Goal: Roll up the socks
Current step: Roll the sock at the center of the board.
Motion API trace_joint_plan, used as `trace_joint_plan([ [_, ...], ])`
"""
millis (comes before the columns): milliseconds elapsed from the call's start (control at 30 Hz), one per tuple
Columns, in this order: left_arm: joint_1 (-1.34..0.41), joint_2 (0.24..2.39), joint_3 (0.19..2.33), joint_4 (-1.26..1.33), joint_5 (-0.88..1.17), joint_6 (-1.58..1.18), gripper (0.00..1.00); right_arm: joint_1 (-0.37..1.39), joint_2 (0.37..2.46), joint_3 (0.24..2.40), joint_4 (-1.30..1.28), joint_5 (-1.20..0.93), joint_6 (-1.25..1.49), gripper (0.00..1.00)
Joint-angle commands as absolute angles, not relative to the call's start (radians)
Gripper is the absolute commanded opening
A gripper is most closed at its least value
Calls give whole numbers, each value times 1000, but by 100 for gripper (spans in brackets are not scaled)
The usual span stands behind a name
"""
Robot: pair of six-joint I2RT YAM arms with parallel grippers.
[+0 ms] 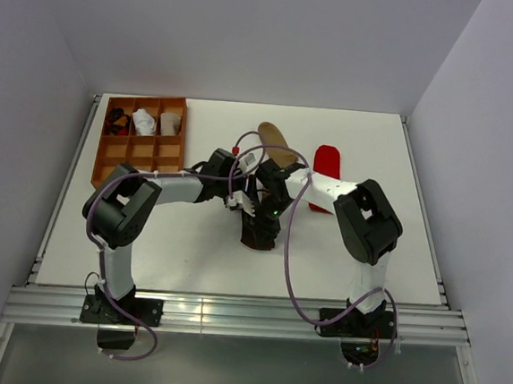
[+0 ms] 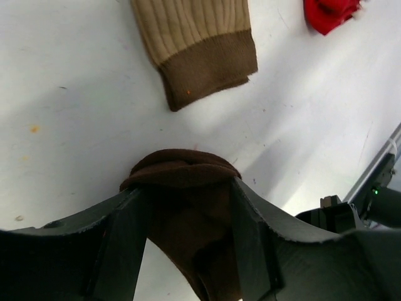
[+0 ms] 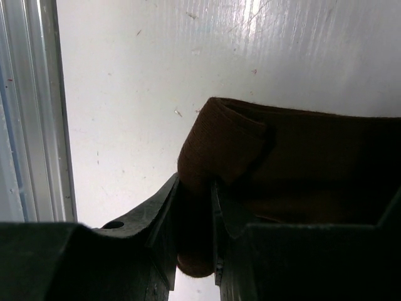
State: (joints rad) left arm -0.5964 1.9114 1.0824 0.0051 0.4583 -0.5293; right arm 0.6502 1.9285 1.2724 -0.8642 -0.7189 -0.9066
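The dark brown sock [image 1: 260, 235] lies mid-worktop [image 1: 189, 249] between both arms, part rolled. The right claw [image 3: 195, 188] is clamped on a fold of it. The left claw [image 2: 187, 188] stands wide apart either side of the rolled end. The next move likely calls for a fresh grip and another turn. The tan sock [image 2: 194, 37] and red sock [image 2: 329, 12] lie just beyond, flat. A wooden tray [image 1: 101, 147] sits well apart.

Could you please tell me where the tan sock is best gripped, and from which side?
Probably the darker cuff of the tan sock, pinched from above, coming from the near side: the sock lies flat and its cuff end faces that way, with table visible around it.
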Motion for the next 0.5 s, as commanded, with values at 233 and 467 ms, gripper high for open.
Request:
trace_joint_plan([
  [233, -523, 1874, 945, 248, 526, -554, 52, 626, 1988, 1226, -882, -588, -756, 17],
  [467, -518, 1902, 945, 275, 561, -561, 0, 626, 1994, 1221, -874, -569, -742, 17],
])
